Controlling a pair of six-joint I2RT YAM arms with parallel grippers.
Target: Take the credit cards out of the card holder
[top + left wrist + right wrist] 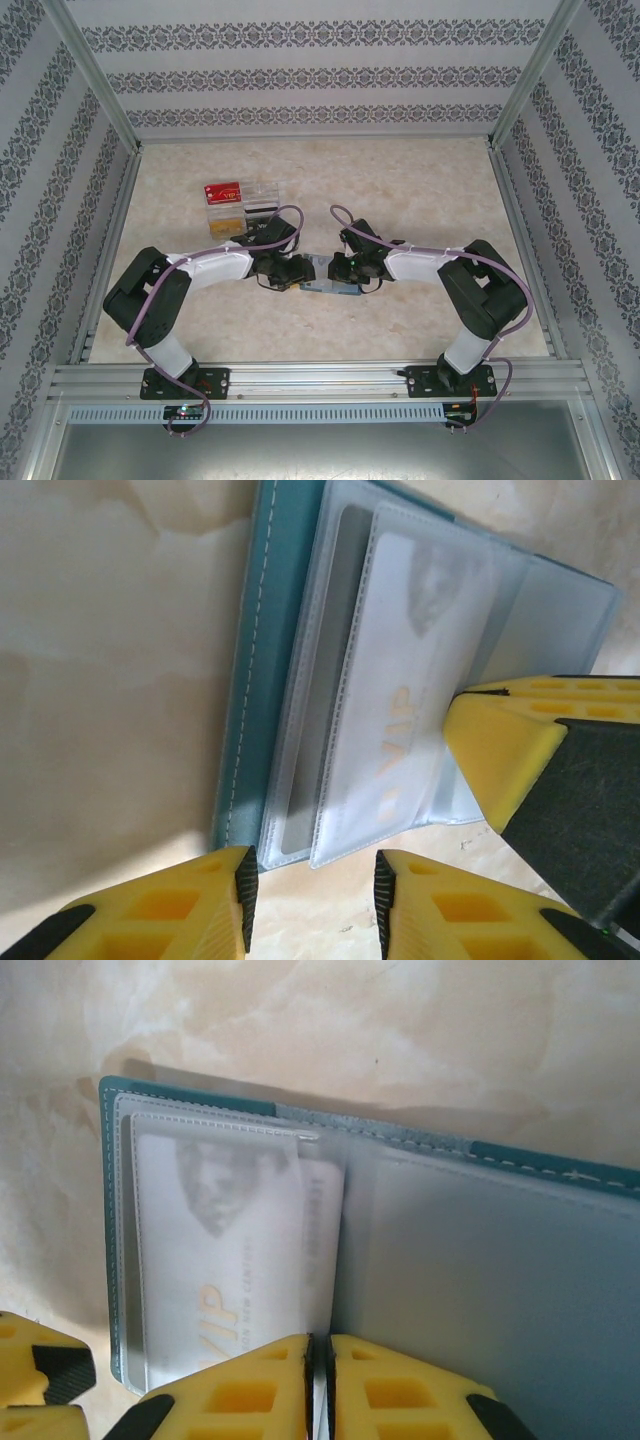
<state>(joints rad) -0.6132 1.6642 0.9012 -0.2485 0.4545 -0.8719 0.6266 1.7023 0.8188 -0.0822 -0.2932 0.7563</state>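
Note:
The blue-grey card holder (319, 283) lies open on the table between both arms, its teal cover (268, 630) and clear sleeves showing. A pale credit card with gold "VIP" lettering (220, 1250) sits in the front sleeve, also seen in the left wrist view (400, 710). Beside it a narrow card edge (322, 1225) sticks out toward the spine. My right gripper (321, 1380) is shut on that thin edge. My left gripper (312, 900) is open just off the holder's corner, with bare table between its fingers. A greyer card (335, 640) lies in the sleeve behind.
A clear compartment tray (270, 190) stands at the back left, holding a red card (222, 191), a black card (262, 210) and a gold one (226, 225). Patterned walls and a metal frame enclose the marbled table (430, 190).

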